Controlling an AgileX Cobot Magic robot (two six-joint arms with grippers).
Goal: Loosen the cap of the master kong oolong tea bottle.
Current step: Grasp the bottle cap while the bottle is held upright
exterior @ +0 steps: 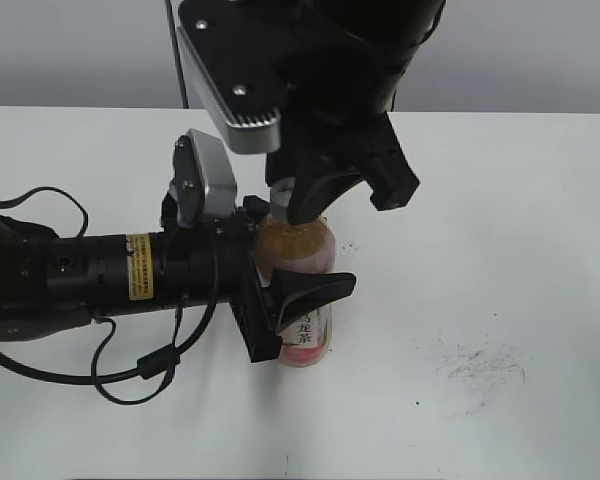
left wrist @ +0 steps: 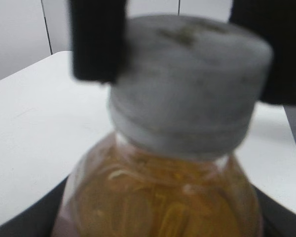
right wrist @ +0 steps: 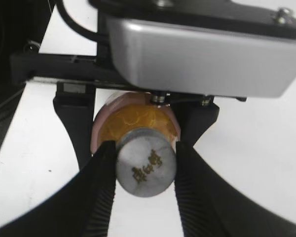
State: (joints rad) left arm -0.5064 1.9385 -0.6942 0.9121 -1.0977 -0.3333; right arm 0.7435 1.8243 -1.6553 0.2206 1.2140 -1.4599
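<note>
The master kong oolong tea bottle (exterior: 302, 300) stands upright on the white table (exterior: 500, 230), about midway between its left and right edges and a little toward the near edge, well clear of every corner. The left gripper (exterior: 298, 305) reaches in from the left edge, lying low and level, and its jaws are clamped around the body of the bottle at the height of the pink and white label, one black finger (exterior: 315, 287) crossing in front of the label just above the dark characters. The right gripper (right wrist: 145, 168) comes down from above, its silver wrist block filling the top of the scene, and its two ribbed black fingers (right wrist: 101, 190) are drawn in narrow on the cap (right wrist: 146, 168), pressing against it from opposite sides. From the right wrist camera the cap shows as a round pale disc with a small dark mark on top, sitting on the amber shoulder of the bottle. From the left wrist camera the cap (left wrist: 187, 84) looms close and blurred, with the dark fingers of the other gripper at its left and right and the tea glowing amber below. Some grey scuff marks (exterior: 485, 365) lie on the table toward the near right.
</note>
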